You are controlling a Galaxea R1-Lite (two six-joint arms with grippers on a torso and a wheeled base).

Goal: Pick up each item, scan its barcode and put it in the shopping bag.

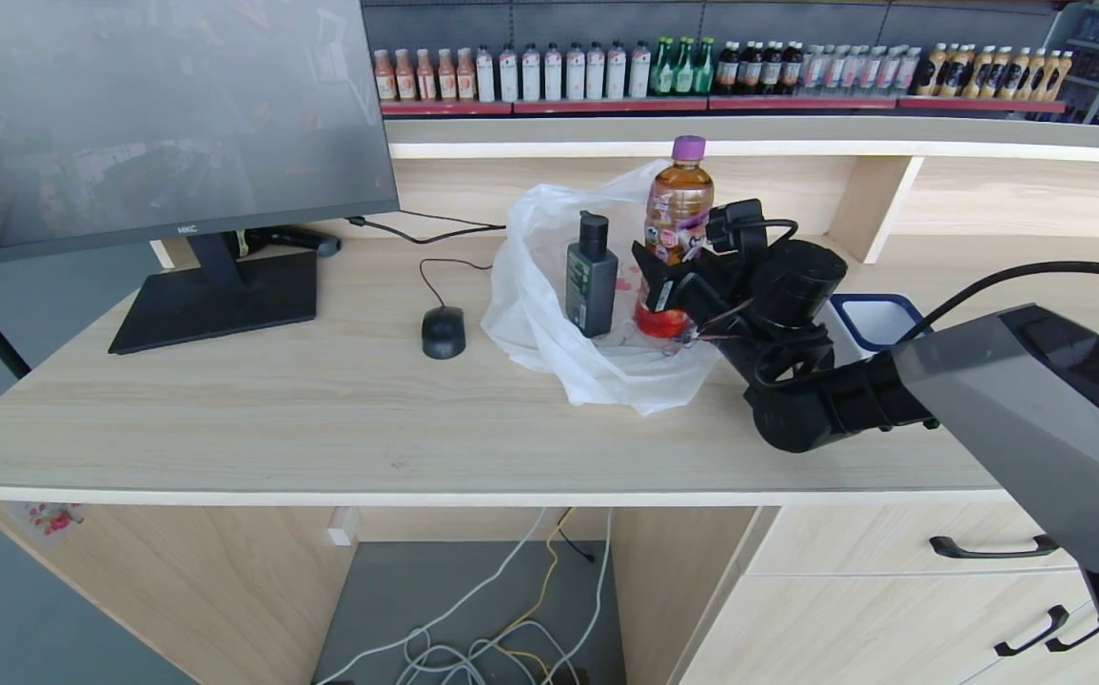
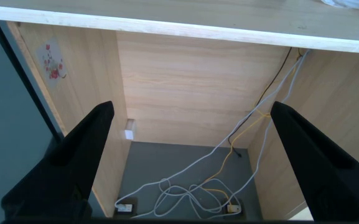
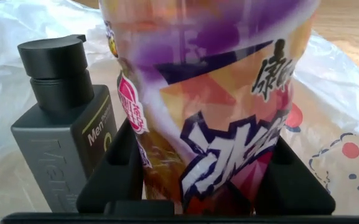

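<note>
An amber tea bottle (image 1: pixel 679 205) with a purple cap stands upright inside the open white shopping bag (image 1: pixel 530 285) on the counter. My right gripper (image 1: pixel 663 285) is shut on its lower half. In the right wrist view the bottle (image 3: pixel 216 93) sits between the two black fingers (image 3: pixel 114 168), and my gripper (image 3: pixel 207 174) is over the bag (image 3: pixel 5 37). A dark grey pump bottle (image 1: pixel 591 276) (image 3: pixel 61 143) stands upright in the bag just beside it, on the robot's left. My left gripper (image 2: pixel 191 109) hangs open below the counter's edge, holding nothing.
A monitor (image 1: pixel 159 105) stands at the counter's left, with a black mouse (image 1: pixel 442 331) between it and the bag. A dark handheld device (image 1: pixel 292 238) lies behind the monitor stand. A blue-rimmed white tray (image 1: pixel 877 319) sits right of the bag. Loose cables (image 2: pixel 191 193) lie under the desk.
</note>
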